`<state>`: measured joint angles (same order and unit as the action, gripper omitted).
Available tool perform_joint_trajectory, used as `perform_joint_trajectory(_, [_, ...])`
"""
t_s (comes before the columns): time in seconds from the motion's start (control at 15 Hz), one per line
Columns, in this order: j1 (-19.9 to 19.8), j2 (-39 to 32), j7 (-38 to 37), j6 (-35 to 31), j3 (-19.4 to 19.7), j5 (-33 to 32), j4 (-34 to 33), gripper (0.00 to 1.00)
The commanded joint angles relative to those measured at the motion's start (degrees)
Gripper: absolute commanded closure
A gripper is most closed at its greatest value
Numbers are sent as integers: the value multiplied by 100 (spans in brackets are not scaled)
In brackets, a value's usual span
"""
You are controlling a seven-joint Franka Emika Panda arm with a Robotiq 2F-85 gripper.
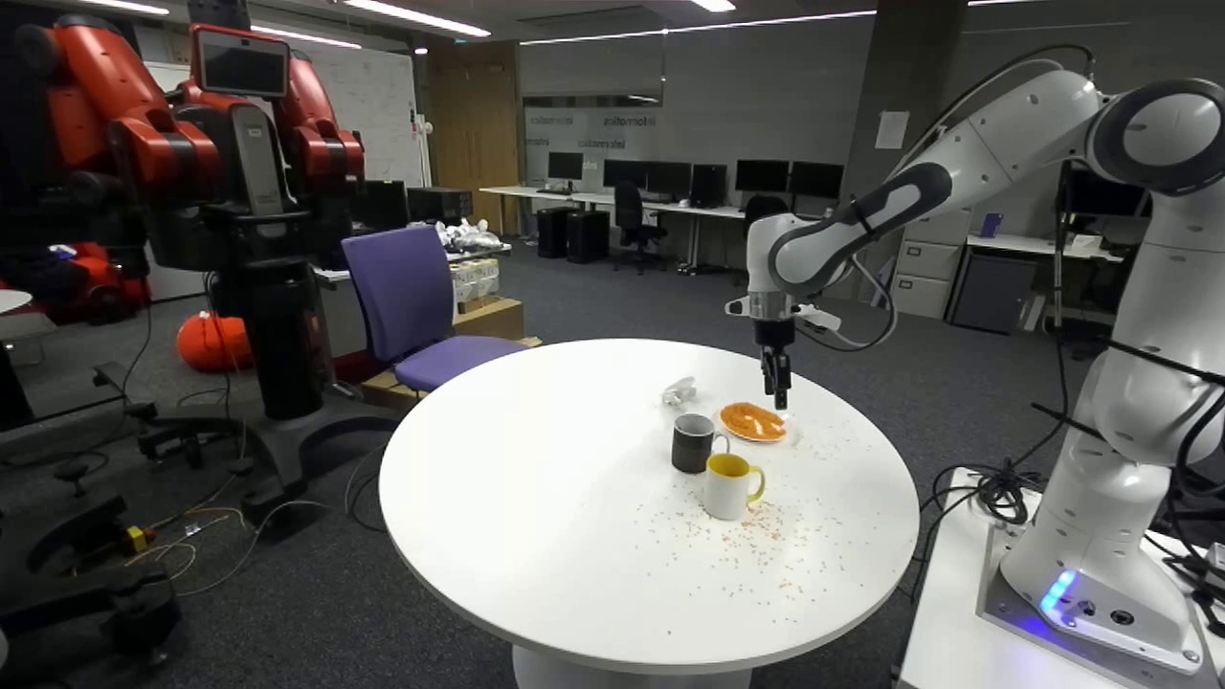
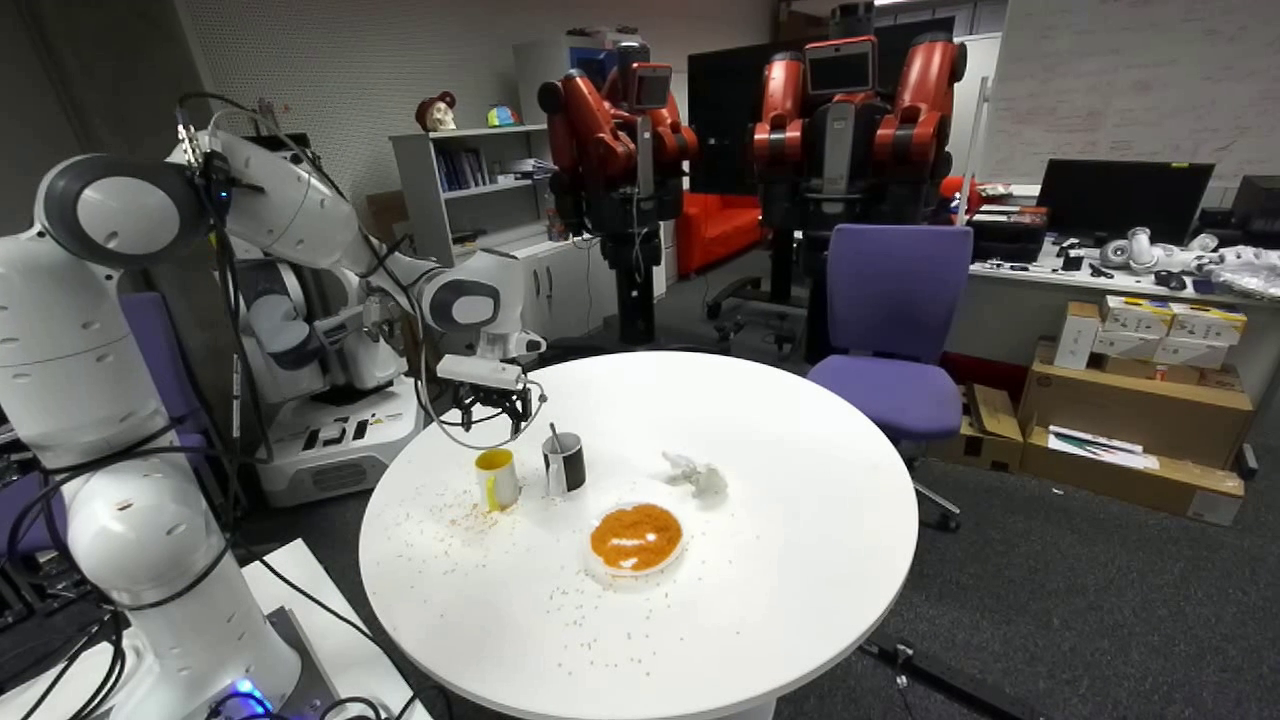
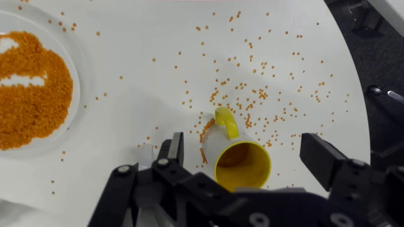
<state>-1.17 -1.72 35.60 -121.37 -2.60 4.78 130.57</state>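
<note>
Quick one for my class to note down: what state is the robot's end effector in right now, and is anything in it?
End effector: open, holding nothing; the yellow-lined mug stands below it, ungripped.

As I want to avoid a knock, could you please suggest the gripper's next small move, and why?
I'd probably ease the open gripper slowly lower toward the white mug: in the wrist view its yellow-lined mouth shows between the spread fingers, while both exterior views show the gripper above the table.
</note>
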Motion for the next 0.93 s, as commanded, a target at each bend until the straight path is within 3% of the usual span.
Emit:
perform_joint_trajectory(0.0, [36, 81, -12, -8, 96, 0, 88, 0])
perform_joint_trajectory(0.27, [31, 158, -58, -12, 119, -1, 157, 0])
perform_joint_trajectory(0.87, [348, -644, 16, 235, -129, -1426, -323, 0])
